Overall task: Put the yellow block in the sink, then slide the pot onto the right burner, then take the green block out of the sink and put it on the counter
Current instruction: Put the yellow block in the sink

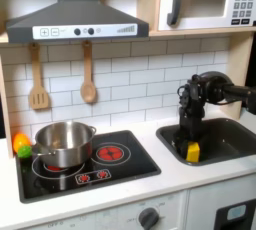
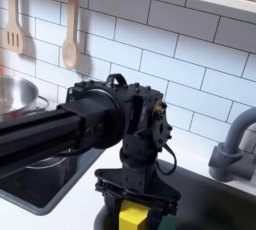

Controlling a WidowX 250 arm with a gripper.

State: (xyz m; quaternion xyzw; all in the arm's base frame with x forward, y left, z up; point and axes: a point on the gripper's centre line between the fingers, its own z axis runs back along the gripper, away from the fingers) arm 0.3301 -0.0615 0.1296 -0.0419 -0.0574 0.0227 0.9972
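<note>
While the first exterior view is watched, the yellow block [image 1: 193,153] is seen clamped in the claw [image 1: 192,149] in the sink [image 1: 232,140]. In the second exterior view, the yellow block [image 2: 133,215] is gripped between the fingers [image 2: 112,211].

Matte black arm [image 2: 70,124], boxy servo joints, thin black cable (looped), end effector [image 2: 133,206]
</note>
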